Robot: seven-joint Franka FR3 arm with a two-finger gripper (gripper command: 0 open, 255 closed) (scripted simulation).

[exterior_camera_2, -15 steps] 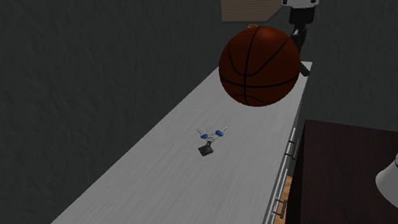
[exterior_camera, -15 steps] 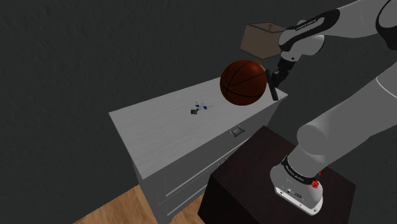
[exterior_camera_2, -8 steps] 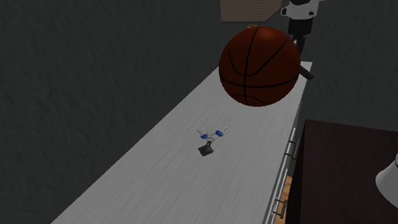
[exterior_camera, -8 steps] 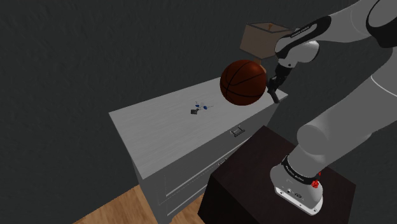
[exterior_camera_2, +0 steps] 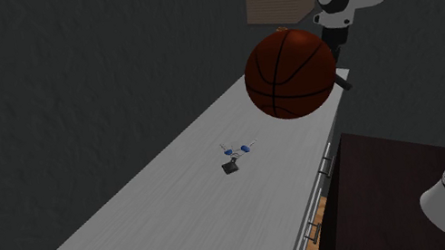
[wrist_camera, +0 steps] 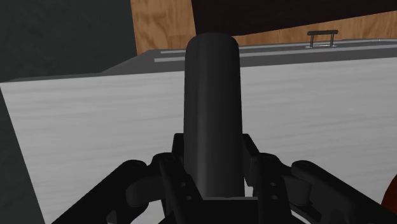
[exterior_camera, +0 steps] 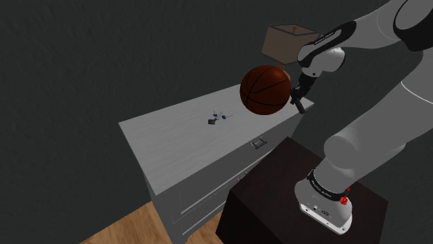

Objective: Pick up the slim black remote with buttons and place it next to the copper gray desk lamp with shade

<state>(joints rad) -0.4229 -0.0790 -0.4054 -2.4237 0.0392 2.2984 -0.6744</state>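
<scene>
Remote [wrist_camera: 212, 108], a smooth black slab with a rounded end and no buttons visible, is clamped at its near end between the black fingers [wrist_camera: 170, 167]. Its long axis runs straight out from the gripper [exterior_camera: 298, 96] toward the pale, faintly grained dresser top [exterior_camera: 180, 132]. Just beside it bulges a glossy, seamed basketball [exterior_camera: 265, 89]. Beyond, the boxy tan-shaded lamp [exterior_camera: 286, 43] stands close, its base hidden.

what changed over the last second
The black pincer, clamped on the slim black remote, sank a little toward the white dresser top beside the brown basketball, tilting the remote more. Basketball, tan-shaded lamp and small blue-and-black item stayed put.
</scene>
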